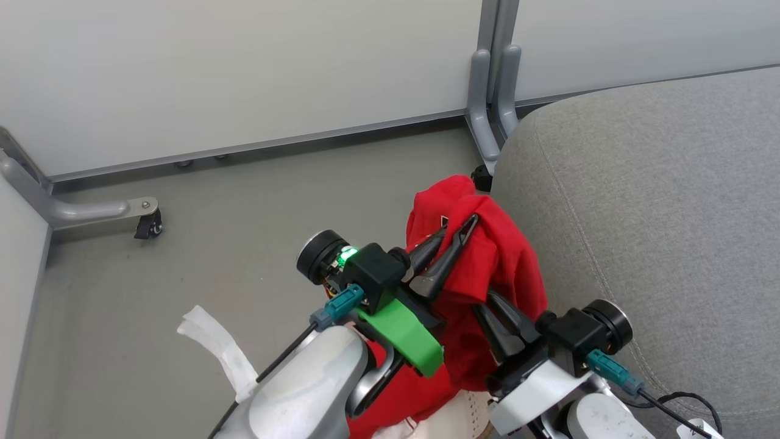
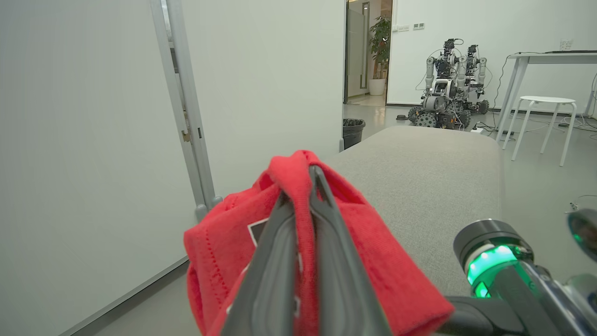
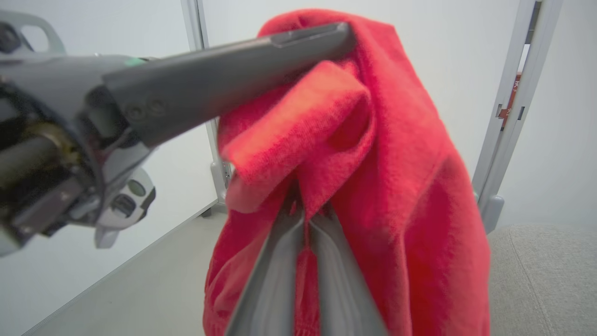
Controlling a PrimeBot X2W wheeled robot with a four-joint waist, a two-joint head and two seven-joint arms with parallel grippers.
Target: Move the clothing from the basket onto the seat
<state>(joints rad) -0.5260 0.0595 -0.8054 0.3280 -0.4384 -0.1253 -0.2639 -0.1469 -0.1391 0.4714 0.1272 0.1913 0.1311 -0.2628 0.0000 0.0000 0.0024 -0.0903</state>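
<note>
Both claws grip one red garment [image 1: 495, 259] and hold it bunched in the air above the grey floor [image 1: 183, 274], just beside the rounded left edge of the grey woven seat [image 1: 658, 201]; whether the cloth brushes that edge cannot be told. The left claw [image 1: 458, 235] is clenched on a fold at the top of the bundle, and in its wrist view the two dark fingers [image 2: 275, 261] pinch a ridge of red fabric between them. The right claw [image 1: 491, 305] is clenched lower on the same garment, its tips buried in the cloth. A small dark patch with a pale border shows on the fabric near the left claw. The garment's lower folds hang down to the cream-white perforated basket [image 1: 472, 414], which sits below the arms beside the seat's near left corner. Behind stand pale partition panels [image 1: 244, 73] on grey feet, one with a castor [image 1: 148, 227]. Past the seat's far end, well apart, are other wheeled robots [image 2: 443, 88], a white stool [image 2: 541, 100] and a black waste bin [image 2: 353, 131].
</note>
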